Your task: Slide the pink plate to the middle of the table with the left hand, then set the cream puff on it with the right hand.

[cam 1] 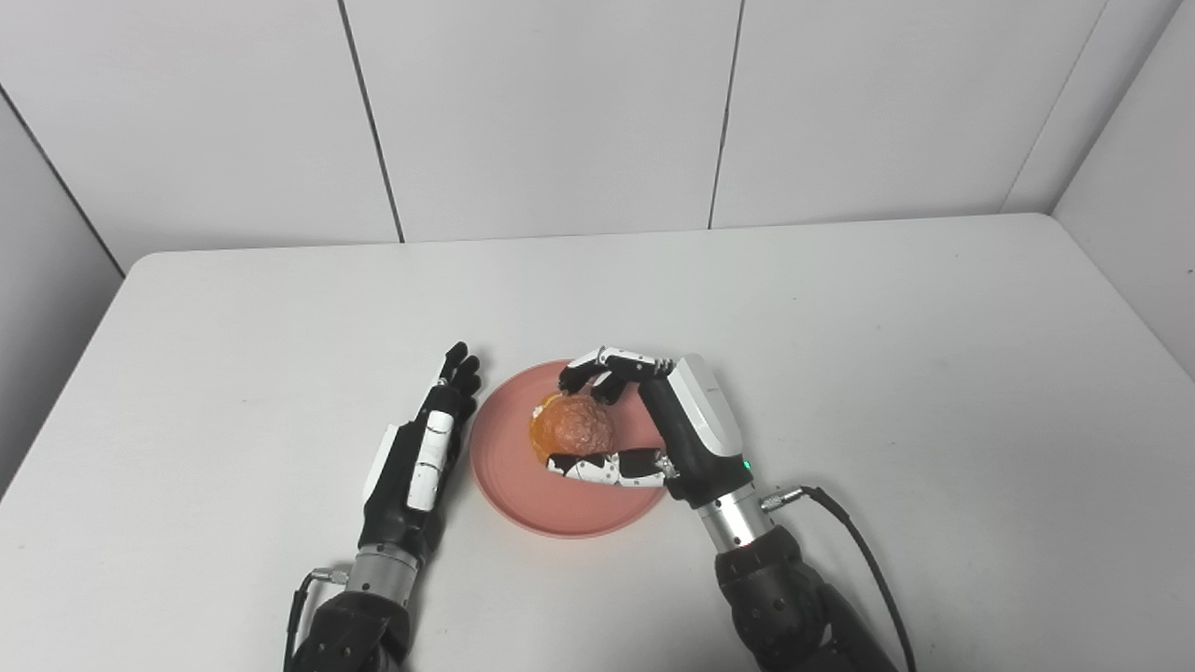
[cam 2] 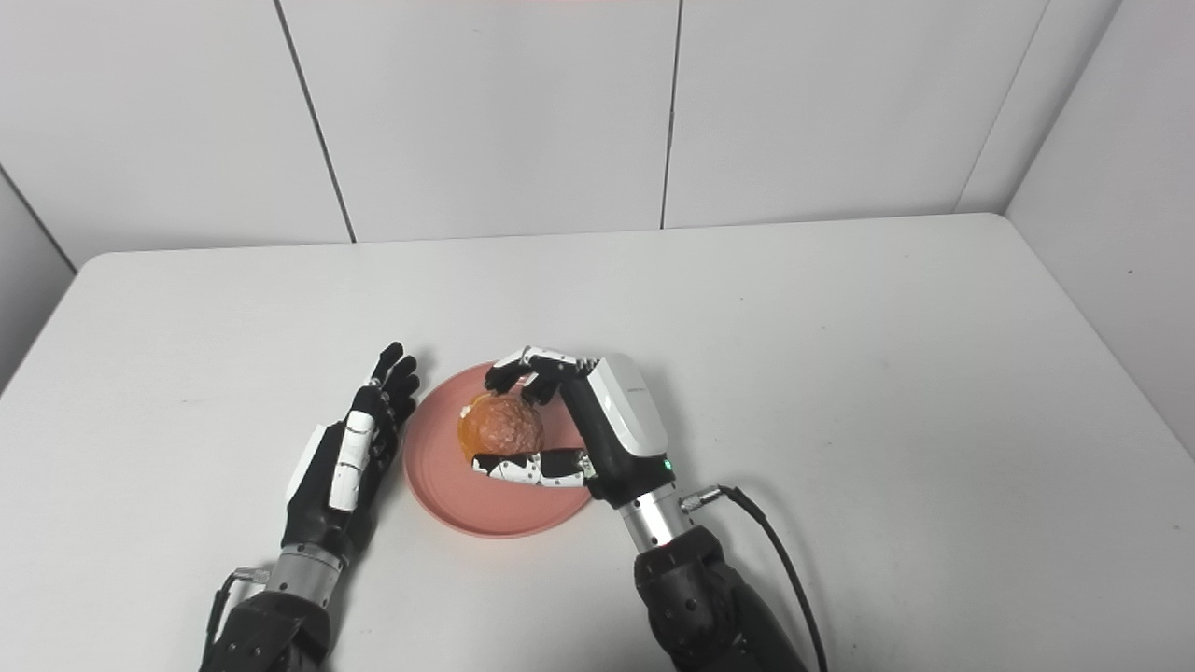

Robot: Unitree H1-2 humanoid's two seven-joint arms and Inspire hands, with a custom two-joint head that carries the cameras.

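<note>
Now, line by line:

Table [cam 1: 840, 373]: white, smooth and matte, with rounded far corners; pale panelled walls stand behind it and to the sides.

Pink plate [cam 1: 523, 504]: round, shallow, with a low raised rim and a dull salmon finish; it lies flat near the middle of the table, towards the near side, between the two hands.

Cream puff [cam 1: 571, 427]: a rounded lump with a bumpy, cracked, golden-brown crust and a glossy orange patch on its left side; it sits over the plate's middle part, and I cannot tell whether its underside touches the plate.

Right hand [cam 1: 644, 420]: black jointed fingers with white segments and a smooth white shell on the back; it reaches over the plate's right part. The fingers [cam 1: 597, 362] arch over the far side of the puff and the thumb [cam 1: 597, 467] lies along its near side, so the hand is closed around the cream puff.

Left hand [cam 2: 350, 457]: same black and white build, resting on the table just left of the plate rim, fingers stretched forward side by side and holding nothing; whether it touches the rim is unclear.

Cable [cam 1: 859, 551]: thin, black, curving from the right wrist.
</note>
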